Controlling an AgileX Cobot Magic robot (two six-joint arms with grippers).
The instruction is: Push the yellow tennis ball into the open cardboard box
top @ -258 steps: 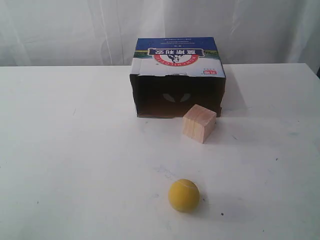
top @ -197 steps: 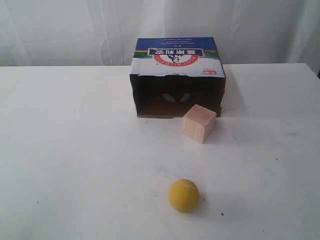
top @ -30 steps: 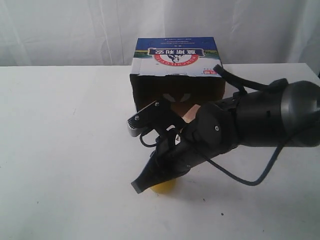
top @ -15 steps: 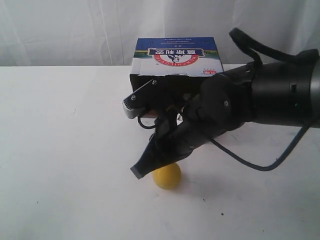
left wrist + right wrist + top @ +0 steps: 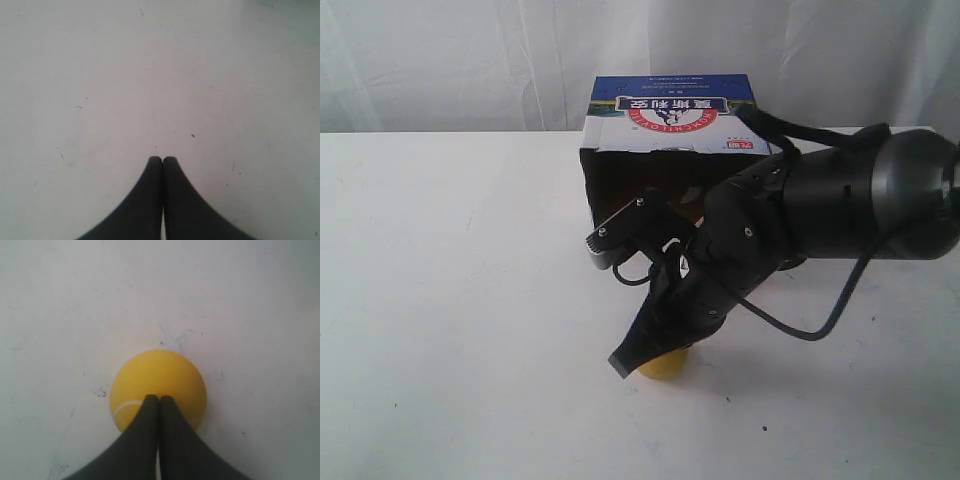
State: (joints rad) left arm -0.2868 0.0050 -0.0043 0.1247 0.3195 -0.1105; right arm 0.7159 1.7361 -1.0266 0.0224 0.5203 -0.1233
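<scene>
**Right gripper** [image 5: 159,399] (mine): both fingers are pressed together and hold nothing. The tips sit over the upper side of the yellow tennis ball [image 5: 157,382]; I cannot confirm contact. The ball lies just beyond my tips on the white table [image 5: 250,300]. The open cardboard box [image 5: 670,110] stands back along my arm, behind the wrist and apart from the ball.

**Left gripper** [image 5: 162,161]: likewise clenched and empty.

**Risk:** the narrow tip meets a round surface. I judge that an off-centre or downward push could squirt the ball sideways, missing the opening, which my arm partly blocks.
</scene>
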